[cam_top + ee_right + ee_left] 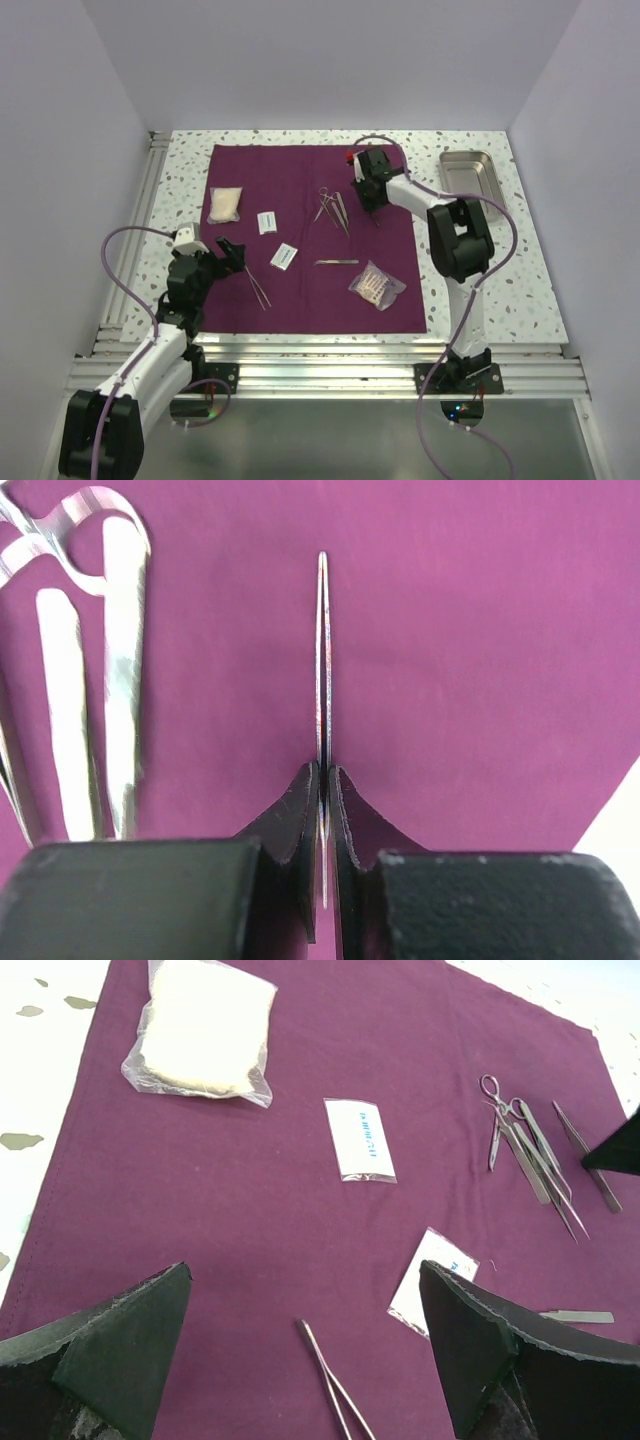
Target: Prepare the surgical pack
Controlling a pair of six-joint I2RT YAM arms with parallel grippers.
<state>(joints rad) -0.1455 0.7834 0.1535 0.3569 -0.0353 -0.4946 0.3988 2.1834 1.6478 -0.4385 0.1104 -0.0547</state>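
tray [472, 180] right of drape [300, 300] | scissors [493, 1110] on drape | instrument [323, 660] right of scissors

You have two arms of one build: white tubular links between bulky black joint housings. The left arm [150, 360] has a small white camera box [185, 238] at its wrist, and the right arm [467, 310] shows a red spot [350, 157] beside its wrist. A mauve cable [105, 258] loops off each arm. The left gripper [232, 250] has black wedge-shaped fingers [110, 1350] faced with matte, rough-edged pads. On the right gripper [324, 780] the fingers taper to thin black tips. Small coloured lights [455, 410] glow at the right arm's black base.
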